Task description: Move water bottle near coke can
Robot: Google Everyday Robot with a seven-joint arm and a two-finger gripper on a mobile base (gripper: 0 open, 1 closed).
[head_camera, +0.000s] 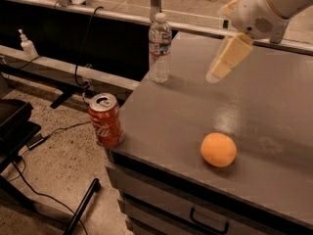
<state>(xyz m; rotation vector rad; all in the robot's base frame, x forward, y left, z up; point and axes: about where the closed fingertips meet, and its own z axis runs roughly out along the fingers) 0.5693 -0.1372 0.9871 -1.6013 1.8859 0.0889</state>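
Note:
The water bottle [159,48] is clear ribbed plastic with a white cap and stands upright at the far left edge of the grey table [254,106]. The coke can [105,120] is red with a silver top and stands upright at the table's front left corner, well in front of the bottle. My gripper [216,74] hangs from the white arm at the upper right. It is above the table, to the right of the bottle and about level with its upper part, apart from it and holding nothing.
A round orange fruit [218,150] lies on the table near the front edge, right of the can. A small white pump bottle [27,44] stands on a ledge at far left. Cables and a black stand lie on the floor left of the table. A drawer handle [209,224] shows below.

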